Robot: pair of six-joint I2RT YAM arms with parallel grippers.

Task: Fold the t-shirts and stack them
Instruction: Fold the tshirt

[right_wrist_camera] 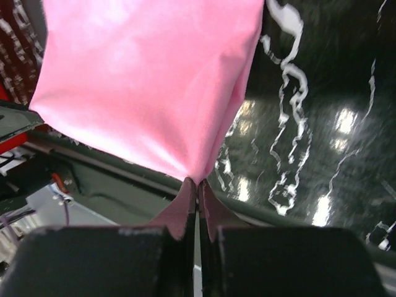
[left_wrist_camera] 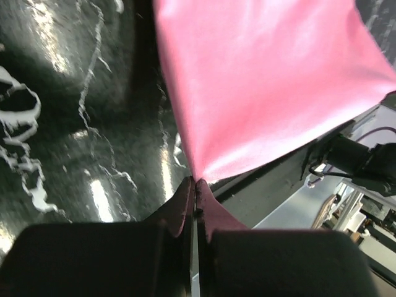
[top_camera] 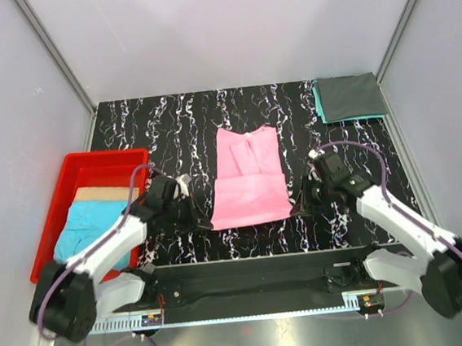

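A bright pink t-shirt (top_camera: 248, 178) lies partly folded in the middle of the black marbled table. My left gripper (top_camera: 204, 212) is shut on its near left corner, seen in the left wrist view (left_wrist_camera: 197, 180) with the pink cloth (left_wrist_camera: 266, 86) stretched away from the tips. My right gripper (top_camera: 299, 201) is shut on its near right corner, seen in the right wrist view (right_wrist_camera: 198, 181) with the pink cloth (right_wrist_camera: 148, 80) fanning out. A folded dark grey t-shirt (top_camera: 350, 96) lies on a teal one (top_camera: 319, 103) at the far right corner. A light blue t-shirt (top_camera: 89, 227) lies in the red bin.
The red plastic bin (top_camera: 64, 177) stands at the left of the table and also holds a tan cloth (top_camera: 102, 193). Grey walls close in the table on three sides. The black rail with the arm bases (top_camera: 257, 273) runs along the near edge.
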